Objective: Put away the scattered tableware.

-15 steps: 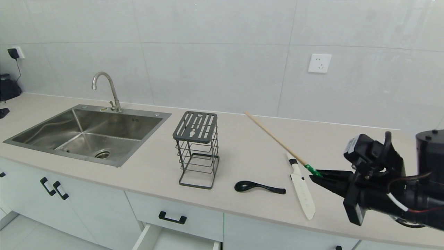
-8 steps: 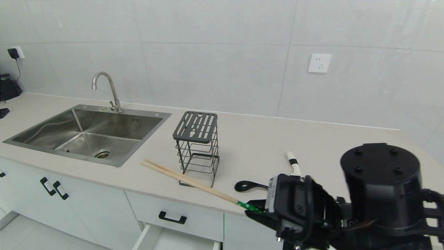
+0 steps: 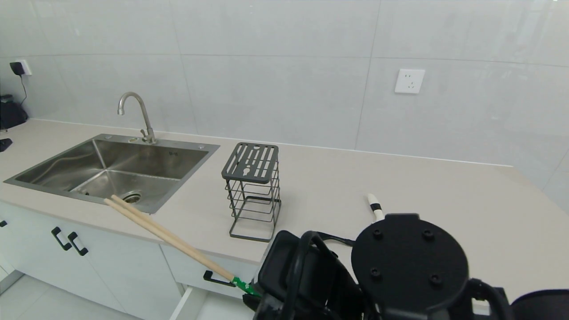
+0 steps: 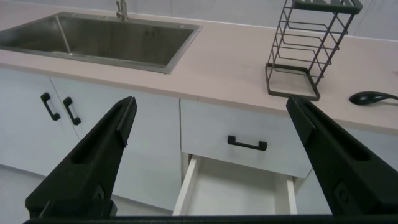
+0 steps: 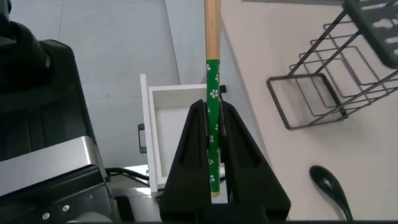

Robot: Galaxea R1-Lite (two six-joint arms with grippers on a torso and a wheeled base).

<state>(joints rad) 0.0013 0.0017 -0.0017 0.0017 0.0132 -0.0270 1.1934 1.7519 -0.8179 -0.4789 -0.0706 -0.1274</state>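
Note:
My right gripper (image 5: 213,115) is shut on a pair of wooden chopsticks (image 5: 212,81) by their green ends. In the head view the chopsticks (image 3: 169,238) slant from my right gripper (image 3: 249,297), low in front of the counter, up toward the sink. Below them is the open white drawer (image 5: 174,137). The dark wire rack (image 3: 252,191) stands on the counter. A black spoon (image 4: 373,98) lies beside it. A white knife (image 3: 374,205) lies further right, mostly hidden by my arm. My left gripper (image 4: 211,102) hangs open in front of the drawer (image 4: 236,193), holding nothing.
A steel sink (image 3: 111,171) with a tap (image 3: 133,111) is set into the counter's left part. Cabinet doors with black handles (image 3: 69,240) sit under it. The tiled wall bears a socket (image 3: 409,81). Bare counter (image 3: 444,195) stretches to the right.
My right arm has swung left from the counter's right side to the front of the cabinets. The chopsticks in its grip turned with it and now point at the sink.

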